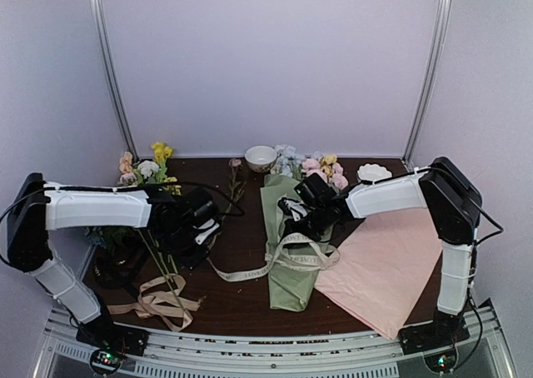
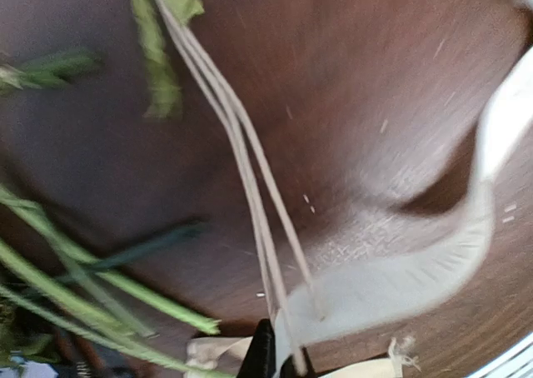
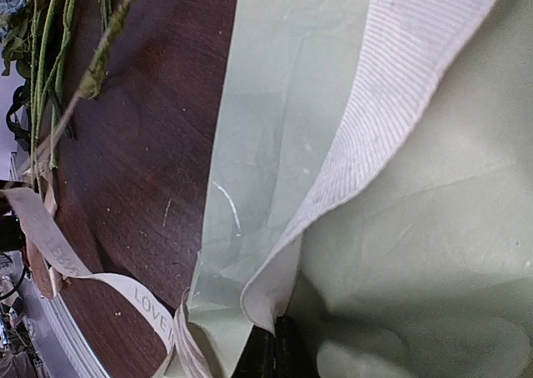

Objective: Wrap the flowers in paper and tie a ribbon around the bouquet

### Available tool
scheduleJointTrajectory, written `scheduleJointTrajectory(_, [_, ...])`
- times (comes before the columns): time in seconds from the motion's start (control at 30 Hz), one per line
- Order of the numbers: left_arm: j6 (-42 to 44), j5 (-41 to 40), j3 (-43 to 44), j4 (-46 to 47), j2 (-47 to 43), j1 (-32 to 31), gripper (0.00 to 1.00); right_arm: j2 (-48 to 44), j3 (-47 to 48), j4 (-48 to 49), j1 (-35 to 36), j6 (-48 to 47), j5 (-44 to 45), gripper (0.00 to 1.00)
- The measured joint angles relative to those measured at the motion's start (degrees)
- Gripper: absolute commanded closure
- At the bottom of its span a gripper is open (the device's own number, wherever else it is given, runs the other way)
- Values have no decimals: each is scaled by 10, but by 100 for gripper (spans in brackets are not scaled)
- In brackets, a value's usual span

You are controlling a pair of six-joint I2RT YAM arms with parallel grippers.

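Bouquet (image 1: pixel 289 288) lies centre of top view, a tapered olive-green cone w/ narrow end toward bottom of frame. Its flowers (image 1: pixel 321 168), pink, yellow & pale blue, stick out at the wide upper end. The paper (image 3: pixel 275 103) wrap fills the right half of the right wrist view, pale green & a bit crinkled.

Ribbon (image 1: pixel 241 272), cream w/ small dark lettering, crosses the cone about mid-length in loose loops. One tail runs left across the table (image 1: pixel 241 228) toward lower-left of centre. In right wrist view "LOVE" reads on the strip at lower left.

R gripper (image 1: pixel 293 221) sits on upper-middle of the cone. In its own view the fingers (image 3: pixel 265 357) are pressed together at bottom centre, pinching a ribbed white fold of ribbon against the paper.

L gripper (image 1: pixel 204 232) is left of the cone, by the ribbon's free tail. In left wrist view its tips (image 2: pixel 279 357) are at bottom centre, closed. The wide white strip narrows right into them, so it looks pinched there. Thin tan strands run down to the same spot; view is blurred.

Further out: loose flowers (image 1: pixel 148 168) w/ green stems at left. Plain tan ribbon (image 1: pixel 162 301) is bunched at lower left. Pink sheet (image 1: pixel 391 270) lies just right of the cone. Small bowl (image 1: pixel 261 157) & white dish (image 1: pixel 374 172) are at the table's far edge.
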Motion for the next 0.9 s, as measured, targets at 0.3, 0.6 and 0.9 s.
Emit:
scheduleJointTrajectory(0.3, [86, -21, 19, 115, -264, -49, 100, 0, 39, -40, -11, -15, -2, 100])
scheduleJointTrajectory(0.6, [195, 110, 27, 247, -312, -101, 100, -2, 123, -60, -19, -30, -3, 100])
scheduleJointTrajectory(0.9, [65, -31, 19, 160, -316, 66, 100, -7, 136, -67, -19, -32, -3, 100])
